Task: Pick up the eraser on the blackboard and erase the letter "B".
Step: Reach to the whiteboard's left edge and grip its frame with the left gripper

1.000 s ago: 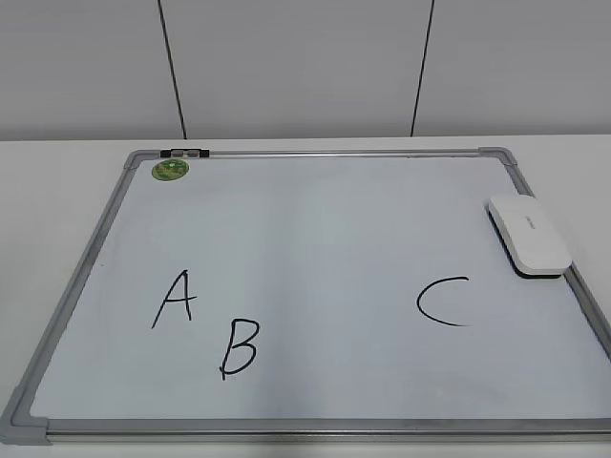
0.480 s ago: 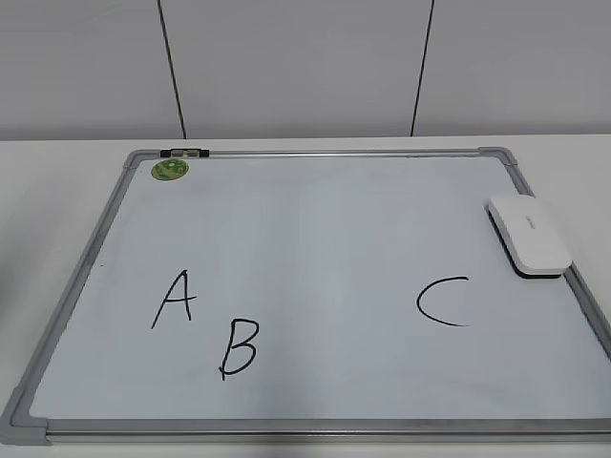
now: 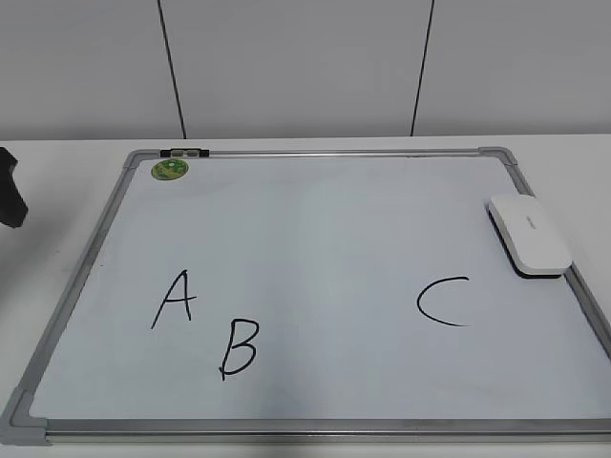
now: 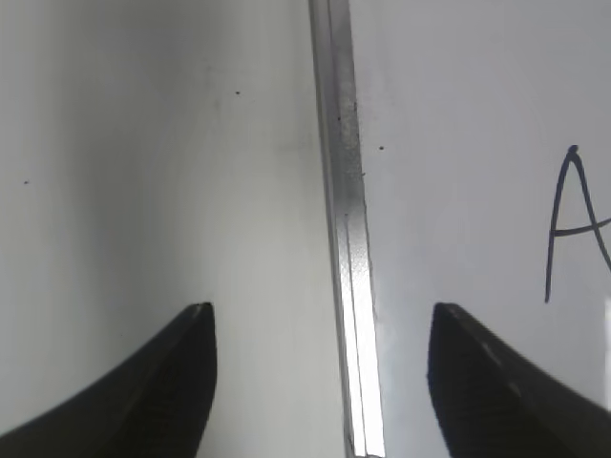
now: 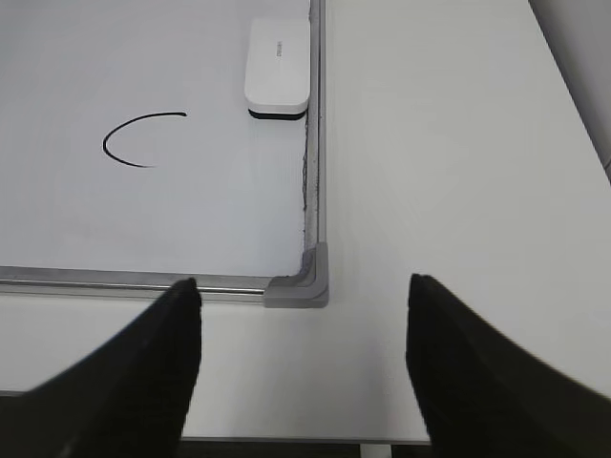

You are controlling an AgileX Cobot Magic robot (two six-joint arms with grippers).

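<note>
The white eraser [image 3: 530, 235] lies on the blackboard [image 3: 315, 219] against its right frame, above the black "C" [image 3: 443, 301]. It also shows in the right wrist view [image 5: 278, 68]. The letter "B" [image 3: 238, 349] is near the board's front left, beside the "A" [image 3: 175, 299]. My left gripper [image 4: 320, 320] is open and empty, straddling the board's left frame [image 4: 346, 229]; a black part of it shows at the left edge of the exterior view [image 3: 11, 186]. My right gripper [image 5: 304, 291] is open and empty over the table just off the board's near right corner [image 5: 304, 277].
A round green sticker [image 3: 170, 170] sits at the board's far left corner. White table [image 5: 449, 172] lies to the right of the board, with its front edge just below my right gripper. A grey panelled wall [image 3: 305, 67] stands behind the table.
A black part of my left gripper has come into the exterior view at the left edge. The eraser and the letters have not moved.
</note>
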